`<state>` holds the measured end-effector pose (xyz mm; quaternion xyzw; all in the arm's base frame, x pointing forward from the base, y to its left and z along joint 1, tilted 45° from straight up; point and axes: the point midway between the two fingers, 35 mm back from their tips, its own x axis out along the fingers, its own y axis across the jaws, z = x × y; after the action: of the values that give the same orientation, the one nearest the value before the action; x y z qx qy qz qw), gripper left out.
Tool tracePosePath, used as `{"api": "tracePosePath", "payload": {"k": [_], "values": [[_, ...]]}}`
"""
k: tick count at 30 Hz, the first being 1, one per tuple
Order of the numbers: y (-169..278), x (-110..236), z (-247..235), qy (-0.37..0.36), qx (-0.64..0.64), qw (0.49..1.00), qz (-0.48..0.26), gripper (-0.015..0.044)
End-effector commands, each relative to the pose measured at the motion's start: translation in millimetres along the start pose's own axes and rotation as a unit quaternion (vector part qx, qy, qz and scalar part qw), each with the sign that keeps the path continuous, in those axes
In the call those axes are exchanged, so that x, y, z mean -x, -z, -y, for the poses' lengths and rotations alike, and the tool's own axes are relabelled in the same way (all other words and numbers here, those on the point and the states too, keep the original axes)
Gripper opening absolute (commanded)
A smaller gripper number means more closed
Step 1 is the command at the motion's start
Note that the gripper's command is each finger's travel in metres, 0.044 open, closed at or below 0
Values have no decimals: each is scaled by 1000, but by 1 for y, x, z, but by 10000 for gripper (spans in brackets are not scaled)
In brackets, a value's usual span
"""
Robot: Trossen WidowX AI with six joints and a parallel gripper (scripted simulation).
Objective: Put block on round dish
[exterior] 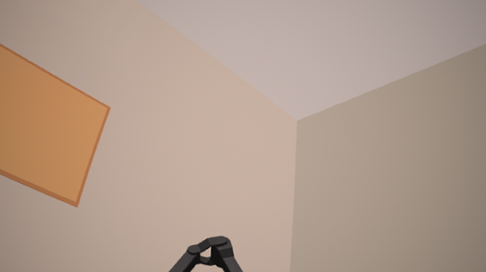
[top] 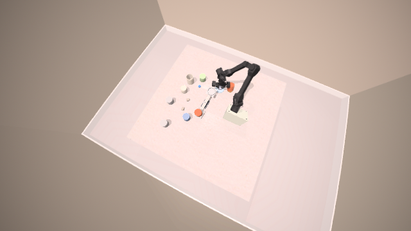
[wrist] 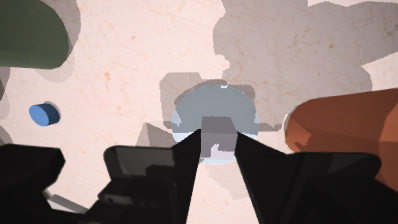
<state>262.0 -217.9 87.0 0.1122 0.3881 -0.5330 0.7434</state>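
I have the grey block [wrist: 218, 134] pinched between the gripper [wrist: 218, 150] fingers, hanging right over the pale blue round dish [wrist: 200, 107], lined up for release. The lifted orange cup [wrist: 345, 125] stands upright just beside the dish, not above it.

walls: beige [exterior: 193, 120] | floor: pale pink mat [top: 205, 151] | wall panel: orange [exterior: 25, 121]
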Motion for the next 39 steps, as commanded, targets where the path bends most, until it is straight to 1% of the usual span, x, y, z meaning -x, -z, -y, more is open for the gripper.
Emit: {"api": "tracePosePath", "payload": {"k": [1, 14, 16, 18, 19, 24, 27, 39], "values": [[0, 0, 0, 0, -1, 1000, 0, 53], [0, 0, 0, 0, -1, 1000, 0, 394], [-1, 13, -1, -1, 0, 1000, -1, 440], [-1, 45, -2, -3, 1, 1000, -1, 440], [0, 54, -1, -3, 1, 1000, -1, 440], [0, 61, -1, -4, 1, 1000, -1, 440], [-1, 95, 0, -9, 2, 1000, 2, 440], [-1, 98, 1, -9, 3, 1000, 3, 440]]}}
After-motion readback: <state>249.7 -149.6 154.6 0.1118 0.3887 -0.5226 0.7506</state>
